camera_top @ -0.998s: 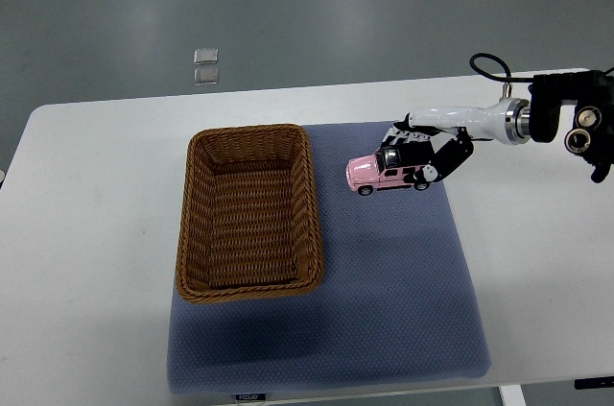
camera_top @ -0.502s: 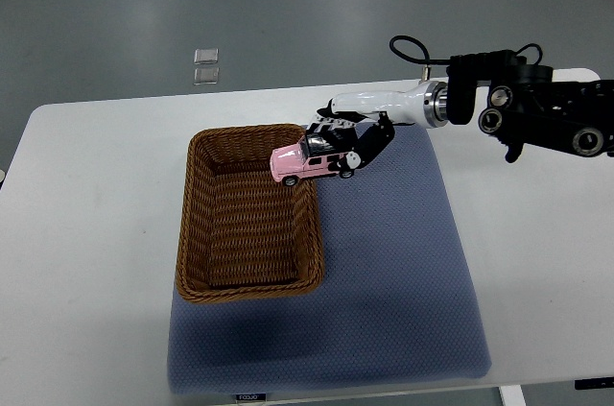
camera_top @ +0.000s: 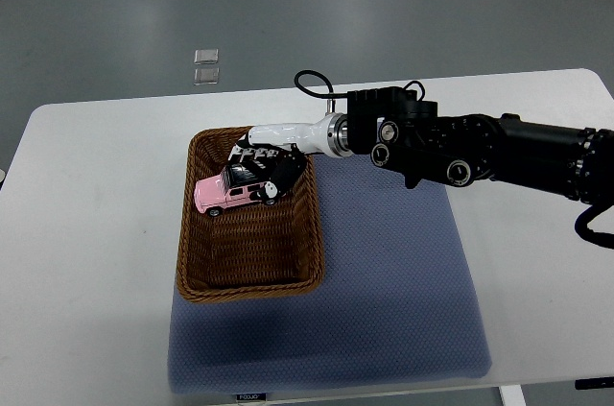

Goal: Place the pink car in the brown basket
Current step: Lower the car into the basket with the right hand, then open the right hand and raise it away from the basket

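Observation:
The pink car, a toy with a dark roof, hangs over the far part of the brown basket, nose pointing left. My right hand is shut on the car's rear and top, black fingers wrapped around it. The right arm stretches in from the right edge across the table's far half. The basket is a rectangular wicker one standing on the left part of a blue-grey mat. I cannot tell whether the car touches the basket floor. My left arm is out of the picture.
The mat lies on a white table, reaching to its near edge. A black cable loops above the right wrist. Two small clear squares lie on the grey floor beyond the table.
My right hand has carried the pink car leftward, from over the mat, across the basket's right rim, to above the basket's far interior. The arm has extended far to the left.

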Controlling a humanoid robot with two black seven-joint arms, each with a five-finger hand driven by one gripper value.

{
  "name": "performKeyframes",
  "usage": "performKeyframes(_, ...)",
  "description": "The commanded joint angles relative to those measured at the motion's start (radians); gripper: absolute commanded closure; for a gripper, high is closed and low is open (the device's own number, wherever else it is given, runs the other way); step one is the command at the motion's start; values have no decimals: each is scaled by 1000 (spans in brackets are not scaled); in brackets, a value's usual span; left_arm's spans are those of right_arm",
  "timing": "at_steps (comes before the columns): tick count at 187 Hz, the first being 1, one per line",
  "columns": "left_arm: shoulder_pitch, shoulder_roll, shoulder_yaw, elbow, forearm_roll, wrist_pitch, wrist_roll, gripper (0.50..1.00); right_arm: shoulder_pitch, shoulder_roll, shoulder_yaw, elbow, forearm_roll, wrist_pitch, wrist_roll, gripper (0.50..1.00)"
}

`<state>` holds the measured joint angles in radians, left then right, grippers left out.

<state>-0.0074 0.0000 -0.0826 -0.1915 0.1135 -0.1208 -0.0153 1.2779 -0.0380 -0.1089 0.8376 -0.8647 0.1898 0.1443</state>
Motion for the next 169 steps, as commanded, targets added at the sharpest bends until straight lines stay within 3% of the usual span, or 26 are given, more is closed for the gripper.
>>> performKeyframes(1,0,0,1,1,0,0,0,500,-23,21,0,-20,-3,-9,0,1000)
performKeyframes(22,1,0,1,1,0,0,0,500,-38,26,1,-28,-5,-19,0,1000)
performKeyframes(34,0,0,1,1,0,0,0,500,-48,26,1,-29,-5,-19,0,885)
performKeyframes(40,0,0,1,1,0,1,0,500,-55,26,3,-29,-5,-21,0,785)
performKeyframes(46,0,0,1,1,0,0,0,500,-58,26,5,-29,-3,-21,0,722)
performKeyframes(60,0,0,1,1,0,0,0,500,-61,24,8,-31,-2,-21,0,634)
performKeyframes(74,0,0,1,1,0,1,0,500,-60,18,18,-31,1,-19,-2,605)
performKeyframes(102,-2,0,1,3,0,0,0,500,-49,-13,75,-31,13,-23,-2,605)
performKeyframes(134,0,0,0,4,0,0,0,500,-78,-118,368,-21,115,-12,0,605)
performKeyframes(151,-2,0,1,1,0,0,0,500,-184,-194,549,-8,233,-6,1,603)
performKeyframes(169,-2,0,1,0,0,0,0,500,-291,-203,764,8,355,-6,1,603)
